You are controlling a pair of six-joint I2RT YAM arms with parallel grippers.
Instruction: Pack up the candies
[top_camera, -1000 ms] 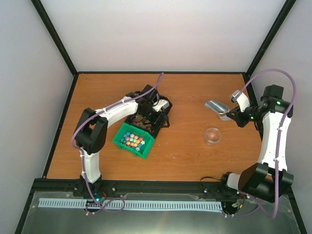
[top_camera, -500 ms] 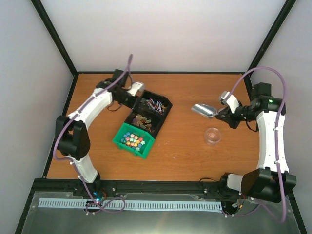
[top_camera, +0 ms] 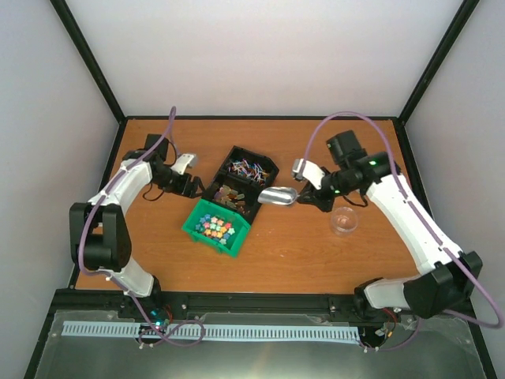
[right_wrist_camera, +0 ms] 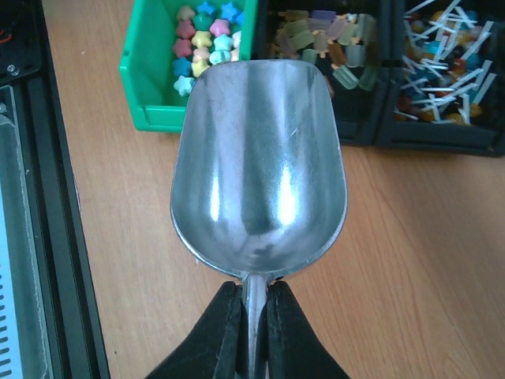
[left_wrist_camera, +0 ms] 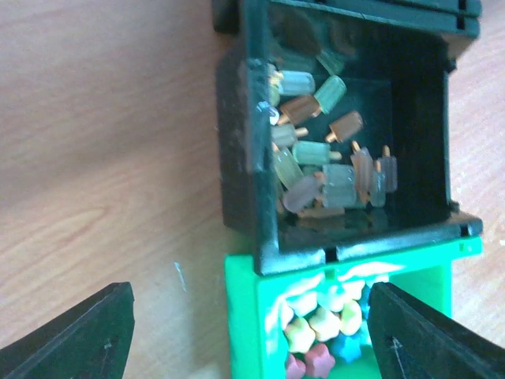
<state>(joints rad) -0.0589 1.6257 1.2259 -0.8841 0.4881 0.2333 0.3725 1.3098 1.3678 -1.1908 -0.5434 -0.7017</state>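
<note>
Candies (right_wrist_camera: pixel 446 59) lie to the left of the right end effector (right_wrist_camera: pixel 254 312), which we see pinching the scoop (right_wrist_camera: pixel 256 158) handle; the left end effector (left_wrist_camera: pixel 251 324) stands spread.

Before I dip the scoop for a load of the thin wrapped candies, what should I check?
1. Right gripper shut on the scoop handle: ok.
2. Scoop bowl empty: ok, bare metal.
3. Candies in the far black bin: ok, plenty.
4. Scoop lined up with that bin: not ok, in the top view it sits beside the nearer black bin.
5. Left gripper out of the way: ok, open, left of the bins.
6. Clear cup upright on the table: ok; whether it is empty, cannot tell.
</note>
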